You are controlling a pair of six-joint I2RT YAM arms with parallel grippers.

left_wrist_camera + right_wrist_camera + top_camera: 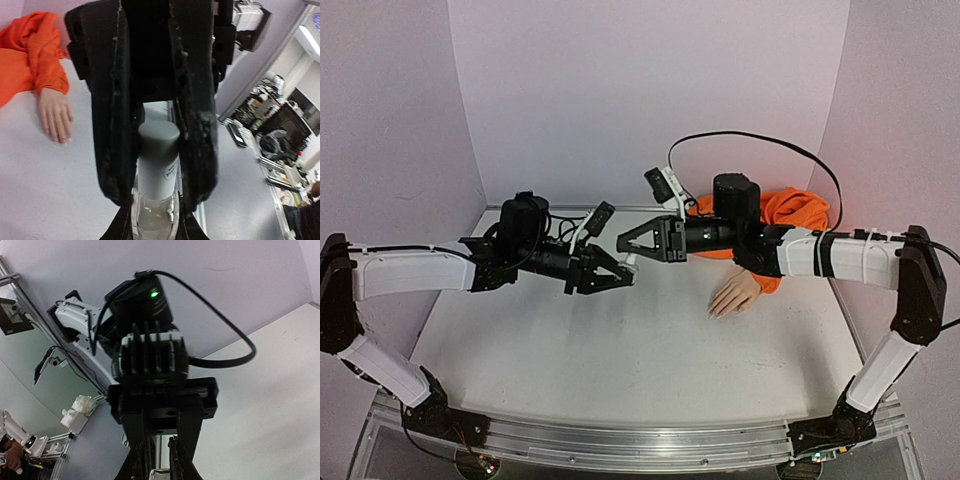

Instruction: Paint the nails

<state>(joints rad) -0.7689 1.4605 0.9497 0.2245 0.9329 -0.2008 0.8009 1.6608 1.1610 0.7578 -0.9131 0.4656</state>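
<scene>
A pale mannequin hand (736, 294) with an orange sleeve (790, 215) lies palm down at the right rear of the table. It also shows in the left wrist view (55, 112); its nails (63, 140) are tiny and hard to make out. Both grippers meet in mid-air over the table's middle, left of the hand. My left gripper (623, 272) (155, 222) is shut on a small clear bottle (154, 217). My right gripper (625, 243) (159, 467) is shut on the bottle's grey-white cap (158, 160), which sits on the bottle. No brush shows.
The white table (570, 340) has pale walls at the back and sides. A black cable (750, 140) arcs above the right arm. The sleeve bunches at the back right corner. Beyond the table edge, lab clutter shows (280, 125).
</scene>
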